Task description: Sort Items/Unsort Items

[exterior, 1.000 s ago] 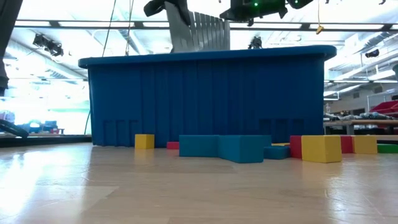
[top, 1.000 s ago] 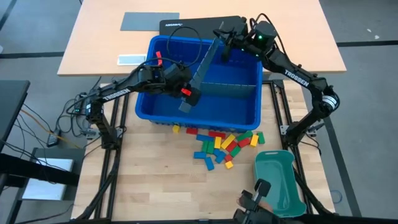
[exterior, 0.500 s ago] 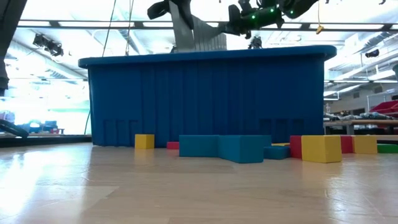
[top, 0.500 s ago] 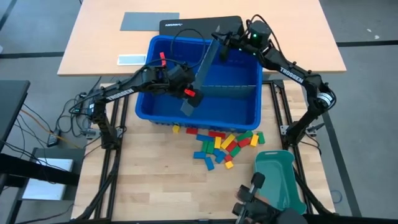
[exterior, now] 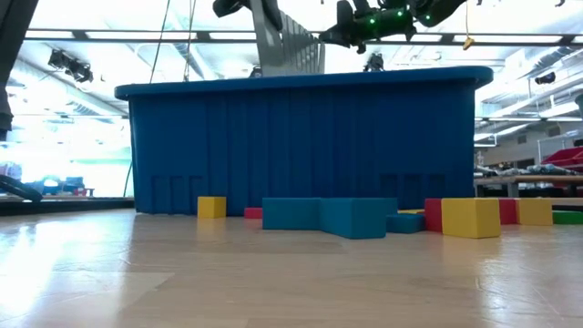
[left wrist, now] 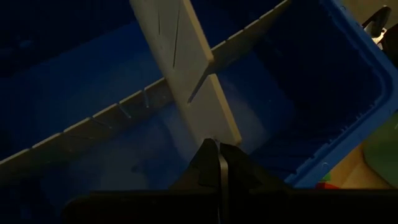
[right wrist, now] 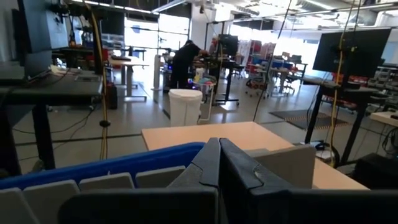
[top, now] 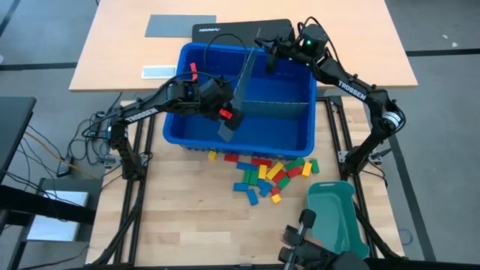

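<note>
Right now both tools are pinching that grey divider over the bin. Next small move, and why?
Probably lower it straight down. The left tool and right tool each pinch one end of the grey divider, which hangs tilted above the blue bin, crossing the divider already seated inside. The blocks lie outside, untouched.

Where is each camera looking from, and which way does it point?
High view: above, straight down on the blue bin, blocks, both arms.
Low view: table height, level at the bin's wall; both tools peek above its rim.
Left wrist view: on the left arm, into the bin; left tool shut on the grey divider.
Right wrist view: on the right arm, over the rim toward the room; right tool shut.
Shared: the high view and left wrist view both show the divider.
</note>
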You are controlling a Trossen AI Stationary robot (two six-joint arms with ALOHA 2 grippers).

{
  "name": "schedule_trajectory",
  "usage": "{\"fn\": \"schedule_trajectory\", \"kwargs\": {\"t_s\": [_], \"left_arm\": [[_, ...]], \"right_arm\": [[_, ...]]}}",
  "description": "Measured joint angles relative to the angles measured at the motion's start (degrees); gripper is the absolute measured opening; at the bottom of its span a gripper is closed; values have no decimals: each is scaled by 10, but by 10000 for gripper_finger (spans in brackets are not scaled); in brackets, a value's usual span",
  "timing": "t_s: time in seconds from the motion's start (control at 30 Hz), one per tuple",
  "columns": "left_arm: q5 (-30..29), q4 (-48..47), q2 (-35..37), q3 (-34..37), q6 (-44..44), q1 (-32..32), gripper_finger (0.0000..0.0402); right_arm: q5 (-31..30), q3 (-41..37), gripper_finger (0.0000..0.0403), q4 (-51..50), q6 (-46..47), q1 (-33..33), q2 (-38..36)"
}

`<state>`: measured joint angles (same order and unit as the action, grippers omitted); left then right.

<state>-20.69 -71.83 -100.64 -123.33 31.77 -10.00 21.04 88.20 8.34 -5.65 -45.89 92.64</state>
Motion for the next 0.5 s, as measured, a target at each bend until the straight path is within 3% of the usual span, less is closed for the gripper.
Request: {"fn": "schedule_trajectory", "kwargs": {"t_s": [0.5], "left_arm": [[9, 2, -27, -1, -13, 0, 2]], "right_arm": [[-2, 0, 0, -55, -10, -1, 1]]}}
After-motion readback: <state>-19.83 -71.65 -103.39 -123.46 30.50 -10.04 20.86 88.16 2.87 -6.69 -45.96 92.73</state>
